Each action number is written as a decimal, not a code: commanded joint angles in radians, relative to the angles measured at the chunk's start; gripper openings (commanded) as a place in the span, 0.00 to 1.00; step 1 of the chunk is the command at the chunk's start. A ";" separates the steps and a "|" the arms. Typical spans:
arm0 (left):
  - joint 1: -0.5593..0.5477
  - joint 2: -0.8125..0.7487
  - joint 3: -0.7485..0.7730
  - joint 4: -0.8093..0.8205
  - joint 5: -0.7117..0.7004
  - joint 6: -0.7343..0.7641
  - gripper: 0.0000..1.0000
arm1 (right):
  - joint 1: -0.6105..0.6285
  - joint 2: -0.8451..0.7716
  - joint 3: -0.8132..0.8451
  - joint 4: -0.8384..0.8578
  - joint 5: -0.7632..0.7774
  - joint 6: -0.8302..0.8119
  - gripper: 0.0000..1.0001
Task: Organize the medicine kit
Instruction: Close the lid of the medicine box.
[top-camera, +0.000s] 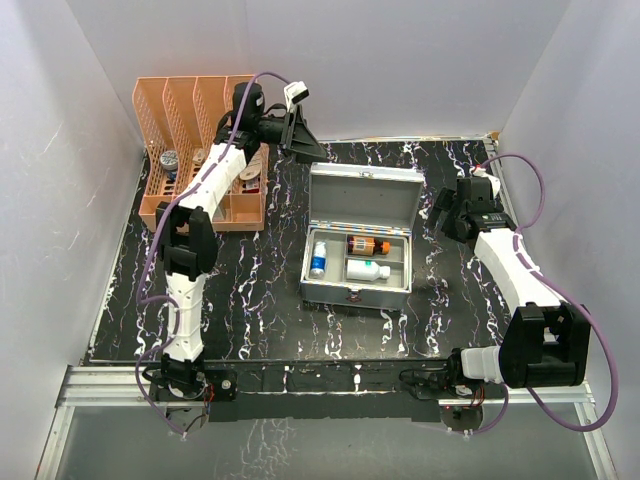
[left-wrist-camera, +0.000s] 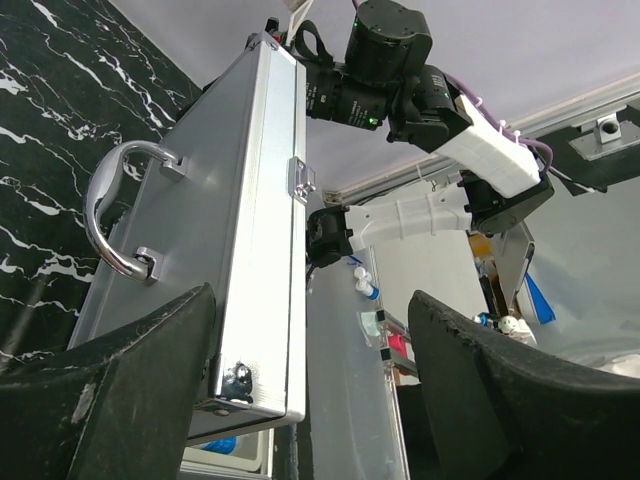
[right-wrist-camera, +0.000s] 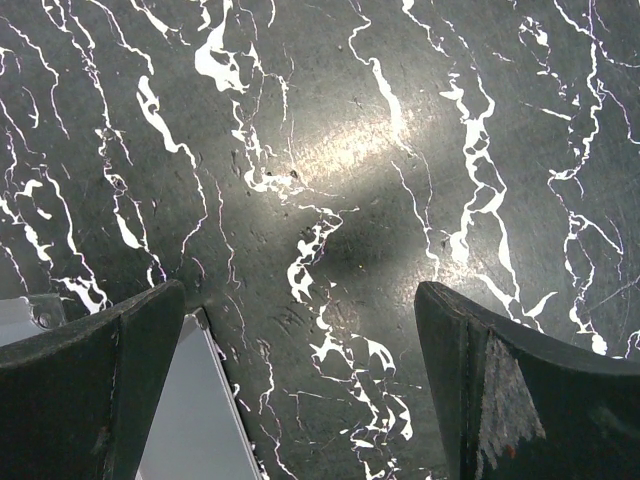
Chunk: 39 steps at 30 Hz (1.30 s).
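The medicine kit (top-camera: 357, 285) stands open mid-table, its lid (top-camera: 362, 195) upright. Inside lie a blue-capped bottle (top-camera: 319, 258), a brown bottle (top-camera: 368, 245) and a white bottle (top-camera: 368, 270). My left gripper (top-camera: 300, 135) hovers open and empty behind the lid's top left corner. In the left wrist view the left gripper (left-wrist-camera: 310, 400) frames the lid's back (left-wrist-camera: 200, 250) and handle (left-wrist-camera: 115, 215), with no contact visible. My right gripper (top-camera: 450, 210) hangs open to the right of the case. The right gripper (right-wrist-camera: 300, 400) is over bare table, with a case corner (right-wrist-camera: 190, 420) by its left finger.
An orange slotted rack (top-camera: 200, 150) holding small items stands at the back left, just left of my left arm. White walls enclose the black marbled table (top-camera: 260, 290) on three sides. The right arm (left-wrist-camera: 440, 110) shows beyond the lid in the left wrist view.
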 joint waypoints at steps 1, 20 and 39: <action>-0.009 -0.120 0.022 -0.164 -0.024 0.089 0.75 | -0.005 -0.034 0.000 0.049 0.012 0.016 0.98; -0.017 -0.141 0.113 -0.574 -0.126 0.368 0.74 | -0.034 -0.048 -0.022 0.049 0.000 0.003 0.98; -0.077 -0.207 0.134 -0.839 -0.181 0.555 0.73 | -0.036 -0.091 -0.055 0.040 -0.025 -0.005 0.98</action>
